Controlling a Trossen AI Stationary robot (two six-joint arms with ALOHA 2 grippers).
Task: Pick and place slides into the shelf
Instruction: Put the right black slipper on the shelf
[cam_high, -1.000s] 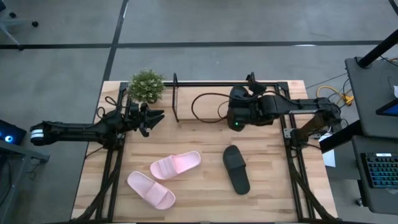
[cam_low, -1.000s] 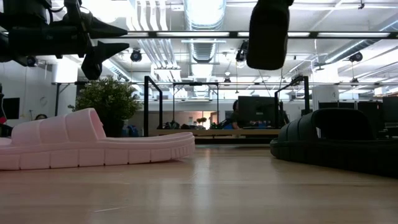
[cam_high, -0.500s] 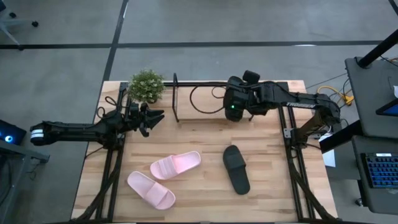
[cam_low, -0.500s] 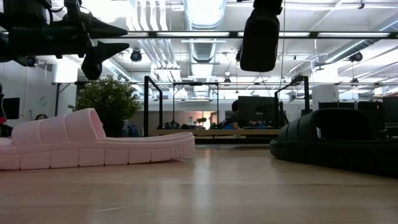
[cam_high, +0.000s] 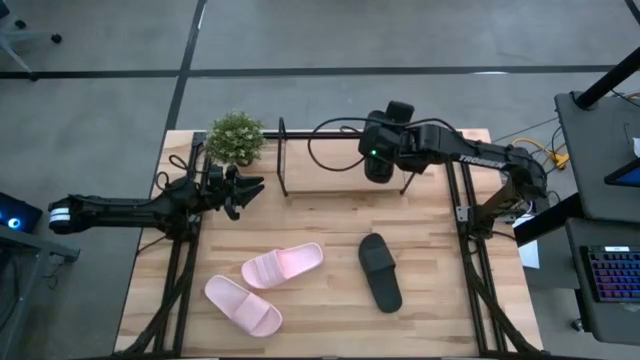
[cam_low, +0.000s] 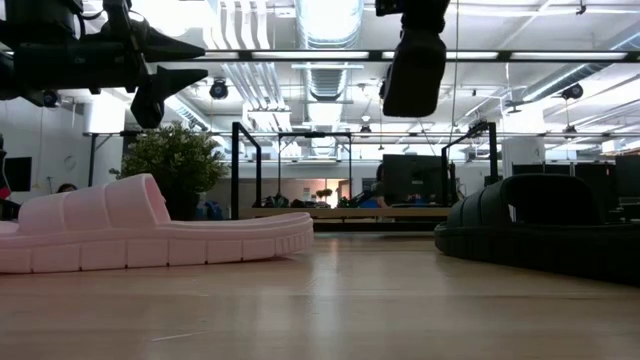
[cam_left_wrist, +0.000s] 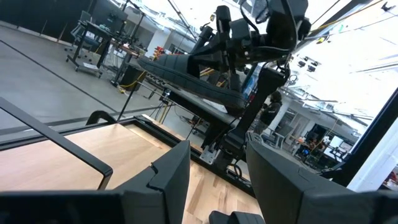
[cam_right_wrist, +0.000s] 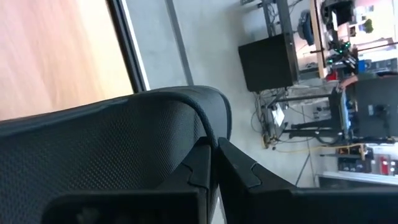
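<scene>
Black slide (cam_high: 381, 158) carried over the shelf (cam_high: 300, 190), clamped in the right gripper's (cam_high: 388, 135) jaws.
Foam-like, probably light and flexible; grip the sole edge or strap. Left gripper (cam_high: 248, 187) hovers, jaws open.

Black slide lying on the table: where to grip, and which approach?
Take the black open-toe slide sandal by its wide strap: it arches up, giving a thin band two fingers can pinch. Probably come straight down from above, one finger inside the foot opening, one outside. The sandal lies flat on the wooden tabletop, leaving little edge to get under.
</scene>
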